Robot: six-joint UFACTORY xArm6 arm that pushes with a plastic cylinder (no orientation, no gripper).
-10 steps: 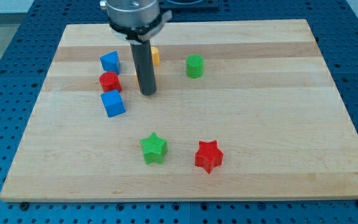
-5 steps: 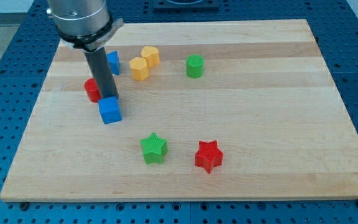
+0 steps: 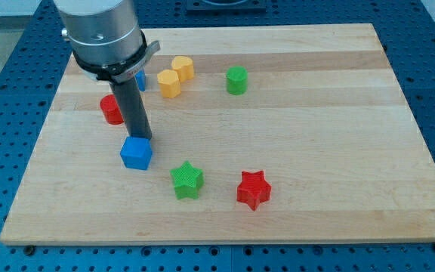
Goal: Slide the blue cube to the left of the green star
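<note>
The blue cube [image 3: 136, 153] lies on the wooden board [image 3: 293, 136], up and to the left of the green star [image 3: 186, 180], a short gap apart. My tip [image 3: 142, 138] rests against the cube's top edge, just above it. The rod rises from there to the arm head at the view's top left.
A red star [image 3: 253, 189] lies right of the green star. A red cylinder [image 3: 112, 110] sits left of the rod. A second blue block [image 3: 140, 78] shows partly behind the arm. Two yellow blocks [image 3: 170, 84] [image 3: 183, 68] and a green cylinder [image 3: 236, 79] lie near the top.
My tip swung left from beside the yellow blocks to the blue cube, then pushed it down and slightly right toward the green star. The red cylinder shifted left.
</note>
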